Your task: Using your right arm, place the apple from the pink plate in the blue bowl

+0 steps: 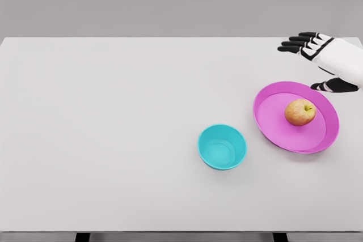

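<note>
A yellow-red apple [300, 111] lies on the pink plate [272, 123] at the right of the white table. The blue bowl [222, 147] stands empty just left of the plate, a small gap between them. My right hand [309, 60] hovers behind and to the right of the plate, above the table's far right. Its black fingers [294, 43] are stretched out to the left and its thumb [332, 85] hangs near the plate's back rim; it holds nothing. The left arm does not show.
The white table [113, 140] fills the view, with its front edge along the bottom and its far edge near the top. Grey wall lies behind it.
</note>
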Tool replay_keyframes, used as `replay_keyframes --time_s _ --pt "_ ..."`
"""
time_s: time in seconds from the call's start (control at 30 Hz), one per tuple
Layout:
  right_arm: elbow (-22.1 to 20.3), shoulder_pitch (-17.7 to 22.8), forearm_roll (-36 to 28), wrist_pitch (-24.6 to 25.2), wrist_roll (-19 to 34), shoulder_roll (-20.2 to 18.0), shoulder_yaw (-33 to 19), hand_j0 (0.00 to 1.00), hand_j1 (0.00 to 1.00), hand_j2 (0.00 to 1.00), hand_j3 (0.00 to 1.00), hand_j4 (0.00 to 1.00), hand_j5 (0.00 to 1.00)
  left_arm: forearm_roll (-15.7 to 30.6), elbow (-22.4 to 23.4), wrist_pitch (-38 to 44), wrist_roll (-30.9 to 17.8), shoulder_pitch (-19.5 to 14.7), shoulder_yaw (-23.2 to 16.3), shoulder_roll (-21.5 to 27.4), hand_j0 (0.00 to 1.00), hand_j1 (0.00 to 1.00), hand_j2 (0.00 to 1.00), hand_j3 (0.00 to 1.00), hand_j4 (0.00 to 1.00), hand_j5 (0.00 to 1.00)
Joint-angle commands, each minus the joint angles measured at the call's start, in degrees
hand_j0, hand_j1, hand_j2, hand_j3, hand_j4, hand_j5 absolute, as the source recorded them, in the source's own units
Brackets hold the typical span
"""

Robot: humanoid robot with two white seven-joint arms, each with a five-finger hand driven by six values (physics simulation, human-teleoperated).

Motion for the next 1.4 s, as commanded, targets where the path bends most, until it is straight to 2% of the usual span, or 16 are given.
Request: replay_keyframes --time_s 0.0,0.17,0.23,0.27,0.37,0.47,0.53,0.6,0.67,0.73,0.77,0.83,0.93,1.1,1.23,1.37 --pt "0.5 0.0 -0.1 0.1 0.0 -0.1 0.1 1.00 1.00 1.00 1.00 1.00 1.00 0.1 0.0 0.0 0.0 0.0 0.0 0.0 1.00 1.00 1.00 1.00 1.00 1.00" --pt "1.6 0.6 -0.3 2.1 -0.1 -2.5 0.0 1.00 1.00 1.00 1.00 1.00 1.00 0.1 0.0 0.0 0.0 0.0 0.0 0.0 1.00 1.00 1.00 1.00 1.00 1.00" --pt "2.0 2.1 -0.3 2.1 0.2 -2.9 -0.1 1.00 1.00 1.00 1.00 1.00 1.00 0.0 0.0 0.0 0.0 0.0 0.0 0.0 1.00 1.00 1.00 1.00 1.00 1.00" --pt "2.0 2.2 -0.3 1.7 5.3 -4.2 -0.3 1.00 1.00 1.00 1.00 1.00 1.00 0.0 0.0 0.0 0.0 0.0 0.0 0.0 1.00 1.00 1.00 1.00 1.00 1.00" --pt "2.0 2.2 -0.3 1.4 19.6 -4.2 -2.7 1.00 1.00 1.00 1.00 1.00 1.00 0.0 0.0 0.0 0.0 0.0 0.0 0.0 1.00 1.00 1.00 1.00 1.00 1.00" --pt "1.9 2.1 -0.2 1.3 25.4 -4.3 -4.2 1.00 1.00 1.00 1.00 1.00 1.00 0.1 0.0 0.0 0.0 0.0 0.0 0.0 1.00 1.00 1.00 1.00 1.00 1.00" --pt "2.1 1.2 -0.3 1.6 25.4 -4.3 -4.2 1.00 1.00 1.00 1.00 1.00 1.00 0.1 0.0 0.0 0.0 0.0 0.0 0.0 1.00 1.00 1.00 1.00 1.00 1.00" --pt "4.4 0.7 -0.4 2.1 25.4 -2.8 -4.2 1.00 1.00 1.00 1.00 1.00 1.00 0.0 0.1 0.0 0.0 0.0 0.0 0.0 1.00 1.00 1.00 1.00 1.00 1.00" --pt "7.9 -1.9 -0.4 2.0 25.4 -0.8 -3.1 1.00 1.00 1.00 1.00 1.00 1.00 0.0 0.0 0.0 0.0 0.0 0.0 0.0 1.00 1.00 1.00 1.00 1.00 1.00" --pt "8.7 -4.0 -0.2 1.8 25.4 0.0 -0.4 1.00 1.00 1.00 1.00 1.00 1.00 0.0 0.0 0.0 0.0 0.0 0.0 0.0 1.00 1.00 1.00 1.00 1.00 1.00" --pt "8.8 -6.4 -0.1 1.8 25.4 0.5 3.1 1.00 1.00 1.00 1.00 1.00 1.00 0.1 0.0 0.0 0.0 0.0 0.0 0.0 1.00 1.00 1.00 1.00 1.00 1.00" --pt "10.1 -8.7 0.0 1.8 25.4 1.5 6.6 1.00 1.00 1.00 1.00 1.00 1.00 0.0 0.0 0.0 0.0 0.0 0.0 0.0 1.00 1.00 1.00 1.00 1.00 1.00" --pt "11.6 -9.2 0.1 1.9 25.4 2.1 8.9 1.00 1.00 1.00 1.00 1.00 1.00 0.0 0.0 0.0 0.0 0.0 0.0 0.0 1.00 1.00 1.00 1.00 1.00 1.00" --pt "13.0 -9.3 0.3 1.9 25.4 2.9 9.1 1.00 1.00 1.00 1.00 1.00 1.00 0.0 0.0 0.0 0.0 0.0 0.0 0.0 1.00 1.00 1.00 1.00 1.00 1.00" --pt "16.6 -12.4 0.3 1.7 25.4 4.4 13.2 1.00 1.00 1.00 1.00 1.00 1.00 0.0 0.0 0.0 0.0 0.0 0.0 0.0 1.00 1.00 1.00 1.00 1.00 1.00" --pt "16.9 -12.7 0.3 1.6 25.4 4.6 14.0 1.00 1.00 1.00 1.00 1.00 1.00 0.1 0.0 0.0 0.0 0.0 0.0 0.0 1.00 1.00 1.00 1.00 1.00 1.00"
